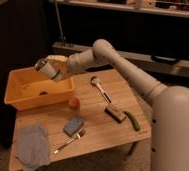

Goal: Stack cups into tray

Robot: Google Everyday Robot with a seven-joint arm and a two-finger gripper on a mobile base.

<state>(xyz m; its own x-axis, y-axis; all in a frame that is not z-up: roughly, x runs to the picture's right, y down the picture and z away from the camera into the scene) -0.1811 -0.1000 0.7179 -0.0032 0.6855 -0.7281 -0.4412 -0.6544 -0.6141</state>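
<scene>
Tray sat on the left rear of the table. Its floor showed bare save one small dark speck, not identifiable. No cup lay inside. Judged: task at an early stage, nothing stacked yet.

Arm reached in from the lower right and rose across the table. Elbow was high, forearm sloping down and left toward the tray's far right corner.

Gripper hung above the tray's rear rim, over the inside, not down in it. Claw looked clamped on the pale cup. That cup was tipped on its side, in the air, clear of the tray floor.

Orange cup stood on the table just beside the tray's near right corner, apart from the gripper.

Sponge lay nearer the front edge, no part of the job.

Left to do, by my reckoning:
- lower the pale cup and let it go upright in the tray
- fetch the orange cup
- nest it in the pale one
</scene>
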